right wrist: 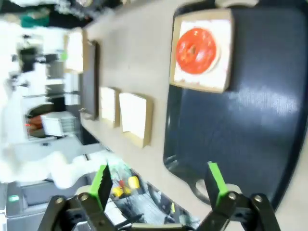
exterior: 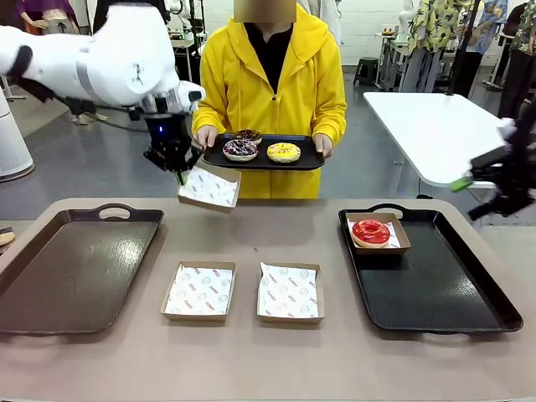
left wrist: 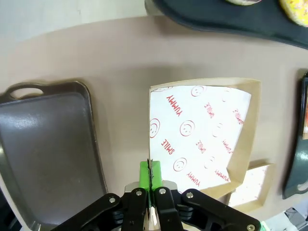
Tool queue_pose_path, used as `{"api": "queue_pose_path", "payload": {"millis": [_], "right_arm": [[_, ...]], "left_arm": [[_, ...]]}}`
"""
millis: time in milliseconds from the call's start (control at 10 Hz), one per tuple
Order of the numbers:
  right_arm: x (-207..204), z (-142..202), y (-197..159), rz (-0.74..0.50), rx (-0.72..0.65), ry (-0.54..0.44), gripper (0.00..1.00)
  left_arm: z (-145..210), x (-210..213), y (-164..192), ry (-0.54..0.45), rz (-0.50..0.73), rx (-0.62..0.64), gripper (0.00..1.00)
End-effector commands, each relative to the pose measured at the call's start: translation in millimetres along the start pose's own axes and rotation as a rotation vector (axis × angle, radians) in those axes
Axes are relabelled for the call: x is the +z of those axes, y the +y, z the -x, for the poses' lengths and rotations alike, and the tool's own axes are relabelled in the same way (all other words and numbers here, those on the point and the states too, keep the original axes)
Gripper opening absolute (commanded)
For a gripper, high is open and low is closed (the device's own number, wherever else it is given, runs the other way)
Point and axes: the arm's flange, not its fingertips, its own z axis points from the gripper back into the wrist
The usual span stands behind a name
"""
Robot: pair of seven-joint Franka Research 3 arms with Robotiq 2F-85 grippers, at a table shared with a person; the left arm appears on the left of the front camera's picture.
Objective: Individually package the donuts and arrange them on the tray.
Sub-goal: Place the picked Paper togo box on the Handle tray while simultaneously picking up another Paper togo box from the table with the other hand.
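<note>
We are pinching a paper-lined cardboard box (exterior: 209, 188) in the left gripper (exterior: 179, 172), near three unboxed donuts (exterior: 284, 152) on the person's black tray (exterior: 308, 157). One glossy red donut (exterior: 370, 231) is sitting boxed on our tray (exterior: 444, 293); right gripper (right wrist: 157, 179) gaping

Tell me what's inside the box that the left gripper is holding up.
White paper printed in red lines the box, with nothing lying on it. The paper covers the cardboard floor beneath.
</note>
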Motion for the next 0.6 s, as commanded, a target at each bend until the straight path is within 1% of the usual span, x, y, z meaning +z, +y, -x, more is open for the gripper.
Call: {"api": "queue_pose_path", "payload": {"millis": [0, 200, 400, 500], "right_arm": [[22.3, 14.4, -46.6, -0.148, -0.049, -0.074, 1.00], [48.7, 35.7, -91.6, -0.296, -0.156, -0.198, 1.00], [61.3, 39.7, -127.4, -0.415, -0.235, -0.262, 1.00], [64.6, 42.3, -137.0, -0.438, -0.236, -0.265, 1.00]], "left_arm": [[-6.5, 12.7, -5.5, -0.019, -0.002, 0.042, 0.00], [-9.1, 29.7, -10.1, -0.049, -0.013, 0.055, 0.00], [-8.5, 32.3, -14.6, -0.057, -0.021, 0.046, 0.00], [-8.3, 32.4, -6.6, -0.051, 0.013, 0.026, 0.00]]}}
